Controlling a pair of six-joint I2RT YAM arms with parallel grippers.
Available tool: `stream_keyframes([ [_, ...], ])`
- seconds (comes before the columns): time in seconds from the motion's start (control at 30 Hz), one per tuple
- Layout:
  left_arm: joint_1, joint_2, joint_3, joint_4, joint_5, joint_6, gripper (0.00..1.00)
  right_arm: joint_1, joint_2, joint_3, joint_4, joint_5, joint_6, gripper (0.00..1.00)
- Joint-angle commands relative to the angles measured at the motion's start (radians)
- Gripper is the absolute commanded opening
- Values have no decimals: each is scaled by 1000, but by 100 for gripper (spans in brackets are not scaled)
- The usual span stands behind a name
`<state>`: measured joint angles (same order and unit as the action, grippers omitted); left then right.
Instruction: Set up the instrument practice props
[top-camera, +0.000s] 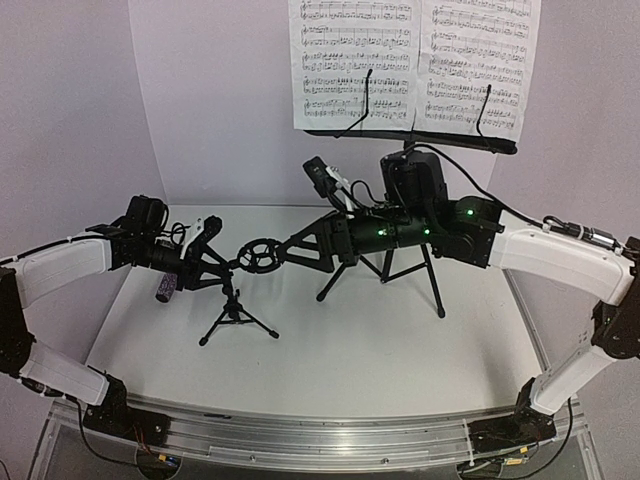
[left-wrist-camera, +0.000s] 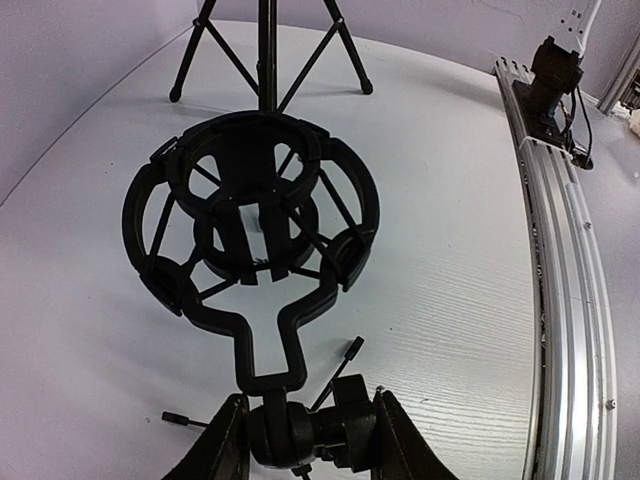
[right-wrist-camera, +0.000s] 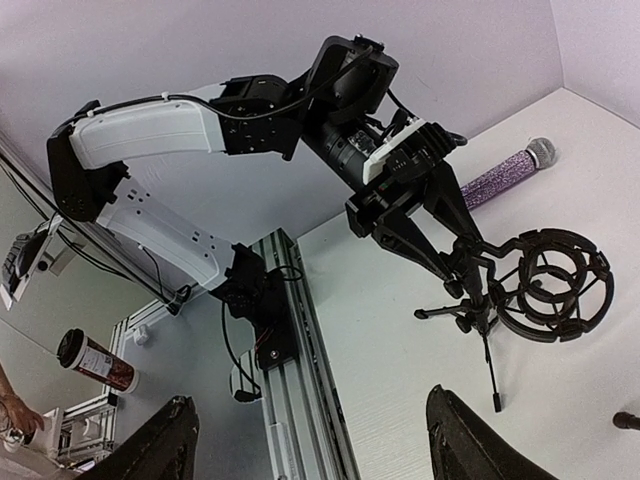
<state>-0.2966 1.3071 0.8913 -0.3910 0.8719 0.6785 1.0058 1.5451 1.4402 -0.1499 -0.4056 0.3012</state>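
Purple glitter marks the microphone (top-camera: 167, 288), which is seen lying flat on the white table (top-camera: 330, 360) at far left, beneath the left arm and not yet in any holder. Just right of it, the left gripper (top-camera: 205, 258) is clamped on the small black mic stand (top-camera: 235, 305), at the joint under the ring holder (top-camera: 260, 255). Further right, the right gripper (top-camera: 287, 252) is held close to the ring, with its fingers spread and nothing between them. At the back right, the tall music stand (top-camera: 420, 140) is seen upright, with 2 sheet-music pages (top-camera: 352, 60) propped on its tray.

The step in hand is judged to be the steadying of the mic stand. Next, the microphone would need to be picked up and slid into the ring while the stand is braced against tipping.

The clamped joint is shown closely only by the left wrist view. The empty spread of the right fingers and the microphone's silver mesh head are shown only by the right wrist view. The pages are shown only from above.
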Motion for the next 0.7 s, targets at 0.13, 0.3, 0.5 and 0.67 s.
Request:
stream_keyframes([
  [0.13, -2, -64, 52, 57, 21, -181, 0, 16, 91, -37, 21, 37, -66, 75],
  [0.3, -1, -124, 109, 39, -31, -285, 0, 38, 208, -39, 29, 84, -168, 74],
  [0.5, -3, -161, 143, -18, -44, -314, 0, 74, 376, -59, 167, 194, -268, 73],
  [0.67, -3, -199, 103, 12, -24, -270, 0, 78, 516, -38, 330, 314, -328, 74],
])
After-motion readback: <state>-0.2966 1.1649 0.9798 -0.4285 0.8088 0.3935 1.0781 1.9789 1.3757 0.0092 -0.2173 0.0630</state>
